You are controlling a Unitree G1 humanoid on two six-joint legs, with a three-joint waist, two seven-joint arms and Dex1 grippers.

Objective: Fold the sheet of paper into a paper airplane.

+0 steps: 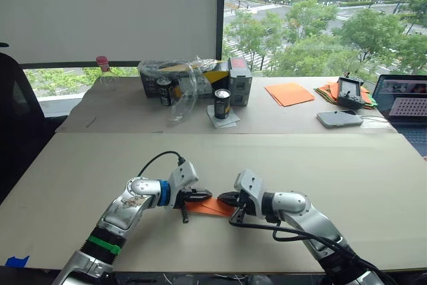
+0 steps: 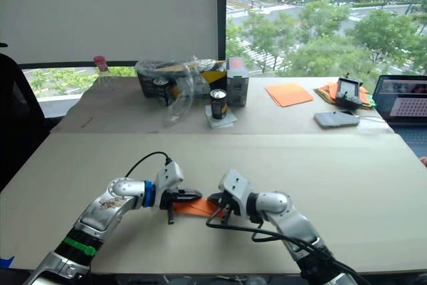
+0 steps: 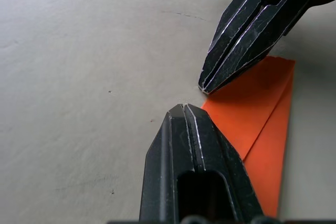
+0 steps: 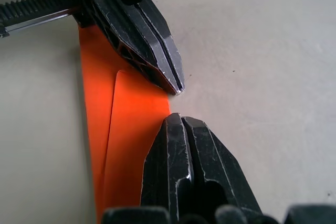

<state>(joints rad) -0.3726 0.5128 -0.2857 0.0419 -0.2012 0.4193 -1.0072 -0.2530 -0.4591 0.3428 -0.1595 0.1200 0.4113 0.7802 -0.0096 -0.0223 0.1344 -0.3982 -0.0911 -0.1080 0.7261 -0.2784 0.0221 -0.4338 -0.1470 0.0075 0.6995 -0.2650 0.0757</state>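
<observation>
Thin, light, limp folded sheet of paper (image 3: 251, 114); best pinched at its edge. Left gripper (image 3: 185, 109) and right gripper (image 4: 176, 116) clenched, seemingly pressing it.

The folded paper (image 1: 212, 206) is bright orange on a pale beige table (image 1: 267, 158). Both grippers' fingers (image 3: 194, 161) are black. A flat stack of paper (image 1: 289, 93) farther back is orange too; the can (image 1: 222, 104) is black with a yellow label.
</observation>
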